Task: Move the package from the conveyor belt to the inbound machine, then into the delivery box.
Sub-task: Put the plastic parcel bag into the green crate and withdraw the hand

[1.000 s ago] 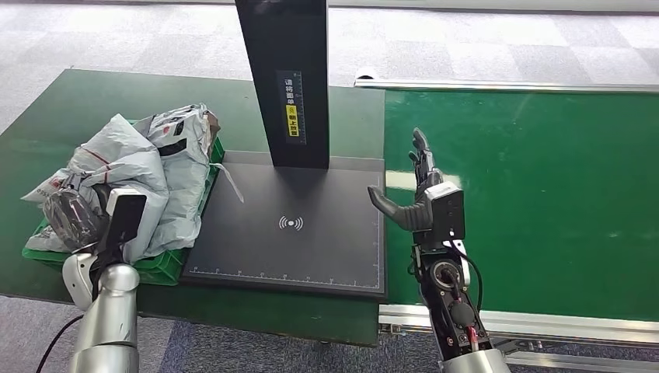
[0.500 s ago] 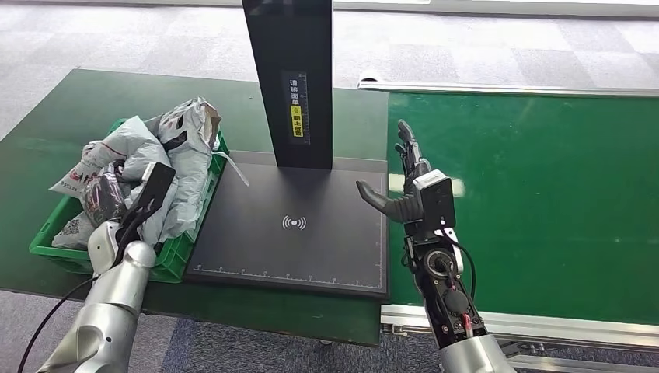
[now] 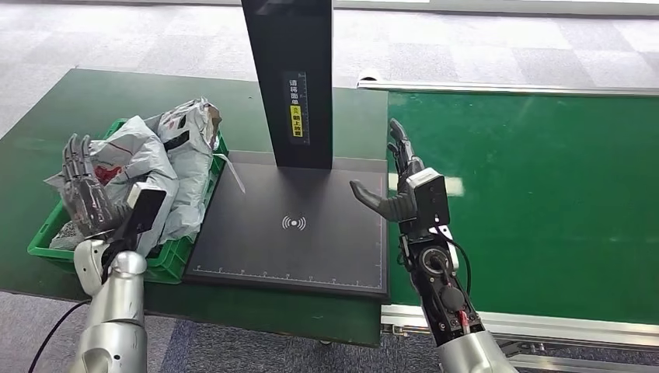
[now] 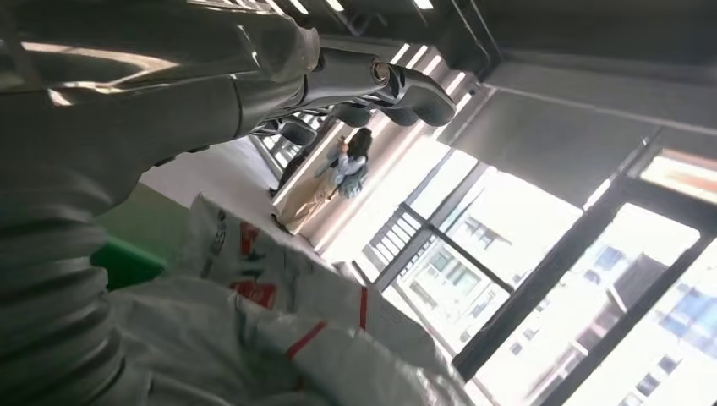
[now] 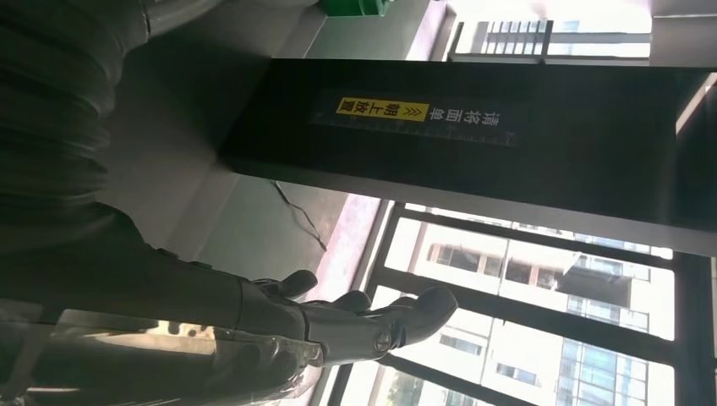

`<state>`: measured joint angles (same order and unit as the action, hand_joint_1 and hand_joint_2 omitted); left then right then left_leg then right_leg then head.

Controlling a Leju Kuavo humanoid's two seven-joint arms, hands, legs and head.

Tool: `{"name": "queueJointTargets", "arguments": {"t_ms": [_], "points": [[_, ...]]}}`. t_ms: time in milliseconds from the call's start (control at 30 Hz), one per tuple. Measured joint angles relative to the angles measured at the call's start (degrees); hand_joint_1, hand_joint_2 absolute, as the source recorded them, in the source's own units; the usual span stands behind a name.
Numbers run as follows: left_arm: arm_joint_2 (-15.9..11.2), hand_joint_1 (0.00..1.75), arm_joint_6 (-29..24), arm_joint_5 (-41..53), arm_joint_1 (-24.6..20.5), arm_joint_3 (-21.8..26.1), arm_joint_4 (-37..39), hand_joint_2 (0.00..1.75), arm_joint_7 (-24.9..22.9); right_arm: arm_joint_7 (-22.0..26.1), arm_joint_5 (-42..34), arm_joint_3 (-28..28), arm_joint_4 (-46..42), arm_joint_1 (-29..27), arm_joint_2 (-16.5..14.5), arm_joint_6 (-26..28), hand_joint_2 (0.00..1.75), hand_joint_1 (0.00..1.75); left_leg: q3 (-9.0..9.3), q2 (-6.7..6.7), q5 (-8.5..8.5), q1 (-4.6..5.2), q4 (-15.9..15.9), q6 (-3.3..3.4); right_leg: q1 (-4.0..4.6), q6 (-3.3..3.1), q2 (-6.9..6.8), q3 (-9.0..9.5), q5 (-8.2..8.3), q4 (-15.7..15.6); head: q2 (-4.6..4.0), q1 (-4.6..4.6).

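Several grey poly-bag packages [image 3: 159,159] lie heaped in the green delivery box [image 3: 167,266] at the left of the table. My left hand [image 3: 85,193] is raised over the near end of that heap, fingers upright and apart, holding nothing. In the left wrist view its fingers [image 4: 363,85] hang above the white and grey packages [image 4: 279,338]. My right hand [image 3: 400,185] stands open at the seam between the inbound machine's black plate [image 3: 256,249] and the green conveyor belt [image 3: 536,202], thumb pointing over the plate. The right wrist view has its fingers [image 5: 372,321] below the black column [image 5: 473,161].
The machine's black column [image 3: 291,70] with a yellow label rises at the back of the plate. A silver rail [image 3: 544,322] edges the belt's near side. Dark green tabletop [image 3: 70,101] surrounds the box, with grey carpet beyond.
My left hand has come up off the packages in the box and now stands with its fingers spread. The right hand has drifted slightly left, staying open.
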<state>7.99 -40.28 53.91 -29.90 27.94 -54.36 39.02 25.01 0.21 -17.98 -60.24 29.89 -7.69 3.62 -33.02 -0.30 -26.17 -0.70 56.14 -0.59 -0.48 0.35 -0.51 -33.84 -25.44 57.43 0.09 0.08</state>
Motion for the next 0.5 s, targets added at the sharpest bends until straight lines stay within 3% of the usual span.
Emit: {"name": "queueJointTargets", "arguments": {"t_ms": [300, 500], "points": [[6.06, 0.0, 0.02, -10.11, 5.16, -1.78, -23.18, 1.75, 1.16, 0.67, -0.56, -1.0, 1.58, 0.9, -0.04, -0.11, 1.75, 0.0, -0.07, 0.04, -0.04, -0.03, -0.01, -0.04, 0.04, -0.01, 0.08, -0.11, -0.01, 0.0, 0.0, -0.01], [6.85, 0.0, 0.27, -18.93, 8.87, -9.12, -34.99, 1.75, 0.9, 0.78, -1.09, -1.27, 1.88, 1.04, 0.11, -0.16, 1.75, 0.0, -0.07, 0.01, -0.04, -0.02, -0.01, -0.04, 0.02, -0.01, 0.07, -0.1, -0.01, -0.01, 0.0, 0.0]]}}
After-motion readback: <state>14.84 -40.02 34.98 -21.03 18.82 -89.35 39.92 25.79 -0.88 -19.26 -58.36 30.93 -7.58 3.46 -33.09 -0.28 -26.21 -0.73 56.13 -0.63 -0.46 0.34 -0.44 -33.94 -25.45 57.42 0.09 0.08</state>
